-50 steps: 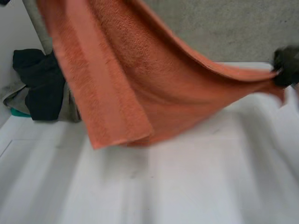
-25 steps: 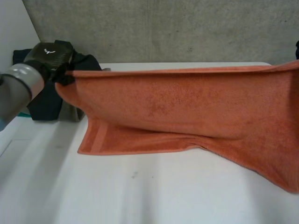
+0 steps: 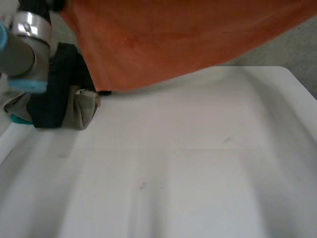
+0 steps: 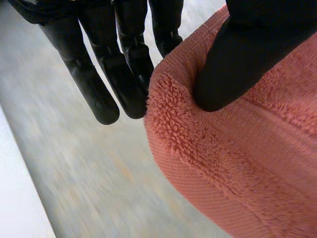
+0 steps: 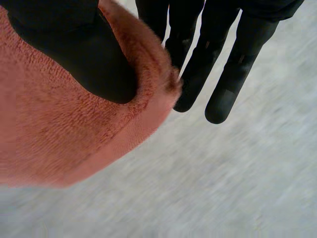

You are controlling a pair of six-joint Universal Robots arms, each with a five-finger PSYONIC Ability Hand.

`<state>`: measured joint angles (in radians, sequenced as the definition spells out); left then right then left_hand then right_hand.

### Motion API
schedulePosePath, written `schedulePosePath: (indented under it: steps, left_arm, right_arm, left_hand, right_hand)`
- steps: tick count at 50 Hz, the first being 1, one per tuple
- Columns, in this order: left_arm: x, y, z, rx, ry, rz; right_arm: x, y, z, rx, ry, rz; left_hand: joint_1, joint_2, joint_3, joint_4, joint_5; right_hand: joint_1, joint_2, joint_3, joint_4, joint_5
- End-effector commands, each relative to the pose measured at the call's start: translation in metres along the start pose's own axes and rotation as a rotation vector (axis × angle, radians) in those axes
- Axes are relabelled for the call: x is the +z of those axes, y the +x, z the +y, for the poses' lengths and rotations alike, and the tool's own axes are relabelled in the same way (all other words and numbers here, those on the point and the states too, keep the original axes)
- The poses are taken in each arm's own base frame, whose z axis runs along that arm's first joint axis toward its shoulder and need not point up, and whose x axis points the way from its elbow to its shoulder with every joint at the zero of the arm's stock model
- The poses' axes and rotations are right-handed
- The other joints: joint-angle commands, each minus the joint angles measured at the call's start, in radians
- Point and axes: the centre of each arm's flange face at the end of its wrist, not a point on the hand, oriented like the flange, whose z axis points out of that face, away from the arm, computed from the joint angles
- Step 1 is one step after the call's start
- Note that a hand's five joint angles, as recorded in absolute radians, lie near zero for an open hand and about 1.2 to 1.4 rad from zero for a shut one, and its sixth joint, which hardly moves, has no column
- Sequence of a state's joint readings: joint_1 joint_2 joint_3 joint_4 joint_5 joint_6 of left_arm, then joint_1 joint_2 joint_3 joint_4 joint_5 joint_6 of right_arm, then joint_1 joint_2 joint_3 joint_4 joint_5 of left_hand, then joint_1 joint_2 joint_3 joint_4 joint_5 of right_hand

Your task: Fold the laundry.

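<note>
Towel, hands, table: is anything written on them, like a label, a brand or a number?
None: no word, number or sign can be read.
The towel is plain orange terry, no tag in sight.
The left hand and right hand pinching it are bare black.
The table and the clothes pile bear no writing.

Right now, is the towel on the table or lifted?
In the air: towel hangs above the table, pinched by left hand and right hand.
</note>
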<state>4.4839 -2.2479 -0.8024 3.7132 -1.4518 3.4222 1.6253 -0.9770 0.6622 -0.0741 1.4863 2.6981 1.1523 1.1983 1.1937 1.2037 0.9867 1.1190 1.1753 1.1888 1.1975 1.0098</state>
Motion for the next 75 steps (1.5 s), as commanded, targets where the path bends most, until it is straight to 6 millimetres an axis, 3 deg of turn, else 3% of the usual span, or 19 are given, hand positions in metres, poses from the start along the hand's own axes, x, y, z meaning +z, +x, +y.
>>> schedulePosePath:
  steps: [1,9,13,16,19,24,30,34,38,42,44,46,47,50,51,55,61,69,75]
  left_arm:
    - [-0.068,0.029,0.056,-0.028,-0.305,0.103]
    - [-0.161,0.044,0.072,0.036,-0.686,0.258]
    - [-0.208,0.036,0.042,0.117,-0.861,0.365]
    - [-0.248,0.028,0.014,0.170,-0.982,0.444]
    - [-0.274,0.022,-0.005,0.208,-1.050,0.495]
    - [-0.305,0.018,-0.028,0.282,-1.111,0.611]
    - [-0.277,0.024,-0.013,0.300,-1.000,0.607]
    - [-0.244,0.034,0.011,0.314,-0.881,0.558]
    - [-0.217,0.049,0.031,0.302,-0.785,0.530]
    - [-0.177,0.058,0.049,0.328,-0.668,0.485]
    - [-0.140,0.058,0.054,0.344,-0.578,0.428]
    - [-0.111,0.058,0.048,0.358,-0.489,0.381]
    - [-0.080,0.055,0.033,0.370,-0.388,0.321]
    - [-0.036,0.044,0.001,0.381,-0.208,0.212]
    - [-0.012,0.035,-0.021,0.376,-0.082,0.130]
    - [0.020,0.013,-0.056,0.285,0.152,-0.016]
    - [0.027,0.001,-0.055,0.207,0.198,-0.045]
    - [-0.007,0.022,-0.005,0.181,-0.001,0.053]
    - [-0.056,0.046,0.041,0.153,-0.195,0.145]
  right_arm:
    - [-0.027,-0.042,0.076,-0.007,-0.257,-0.173]
    - [-0.083,-0.067,0.128,-0.095,-0.557,-0.360]
    - [-0.126,-0.074,0.135,-0.137,-0.717,-0.488]
    - [-0.163,-0.054,0.109,-0.224,-0.798,-0.569]
    - [-0.198,-0.024,0.103,-0.352,-0.897,-0.645]
    - [-0.218,0.001,0.106,-0.474,-0.910,-0.709]
    - [-0.205,0.001,0.108,-0.397,-0.893,-0.640]
    - [-0.183,-0.010,0.138,-0.319,-0.871,-0.585]
    - [-0.155,-0.030,0.136,-0.297,-0.755,-0.533]
    - [-0.118,-0.044,0.133,-0.302,-0.617,-0.450]
    - [-0.096,-0.042,0.126,-0.317,-0.547,-0.385]
    - [-0.061,-0.039,0.099,-0.318,-0.408,-0.263]
    - [-0.048,-0.034,0.087,-0.311,-0.354,-0.210]
    - [-0.009,-0.012,0.035,-0.230,-0.125,-0.020]
    - [-0.001,-0.006,0.022,-0.198,-0.060,0.022]
    - [0.014,0.013,-0.011,-0.101,0.121,0.126]
    - [0.012,0.014,-0.019,-0.057,0.141,0.131]
    - [-0.007,-0.014,0.030,-0.048,-0.059,0.001]
    - [-0.025,-0.040,0.074,-0.051,-0.186,-0.113]
  left_hand:
    - [0.244,0.198,0.203,0.193,0.235]
    - [0.244,0.198,0.203,0.193,0.235]
    - [0.244,0.198,0.203,0.193,0.235]
    - [0.244,0.198,0.203,0.193,0.235]
    - [0.244,0.198,0.203,0.193,0.235]
    - [0.244,0.198,0.203,0.193,0.235]
    - [0.244,0.198,0.203,0.193,0.235]
    - [0.244,0.198,0.203,0.193,0.235]
    - [0.244,0.198,0.203,0.193,0.235]
    - [0.244,0.198,0.203,0.193,0.235]
    - [0.244,0.198,0.203,0.193,0.235]
    - [0.244,0.198,0.203,0.193,0.235]
    - [0.244,0.198,0.203,0.193,0.235]
    - [0.244,0.198,0.203,0.193,0.235]
    - [0.244,0.198,0.203,0.193,0.235]
    - [0.244,0.198,0.203,0.193,0.235]
    - [0.244,0.198,0.203,0.193,0.235]
    - [0.244,0.198,0.203,0.193,0.235]
    - [0.244,0.198,0.203,0.193,0.235]
  right_hand:
    - [0.277,0.221,0.207,0.199,0.212]
    - [0.277,0.221,0.207,0.199,0.212]
    - [0.277,0.221,0.207,0.199,0.212]
    - [0.277,0.221,0.207,0.199,0.212]
    - [0.277,0.221,0.207,0.199,0.212]
    - [0.277,0.221,0.207,0.199,0.212]
    - [0.277,0.221,0.207,0.199,0.212]
    - [0.277,0.221,0.207,0.199,0.212]
    - [0.277,0.221,0.207,0.199,0.212]
    - [0.277,0.221,0.207,0.199,0.212]
    - [0.277,0.221,0.207,0.199,0.212]
    - [0.277,0.221,0.207,0.199,0.212]
    - [0.277,0.221,0.207,0.199,0.212]
    - [0.277,0.221,0.207,0.199,0.212]
    - [0.277,0.221,0.207,0.199,0.212]
    - [0.277,0.221,0.207,0.199,0.212]
    - [0.277,0.221,0.207,0.199,0.212]
    - [0.277,0.221,0.207,0.199,0.212]
    - [0.277,0.221,0.207,0.199,0.212]
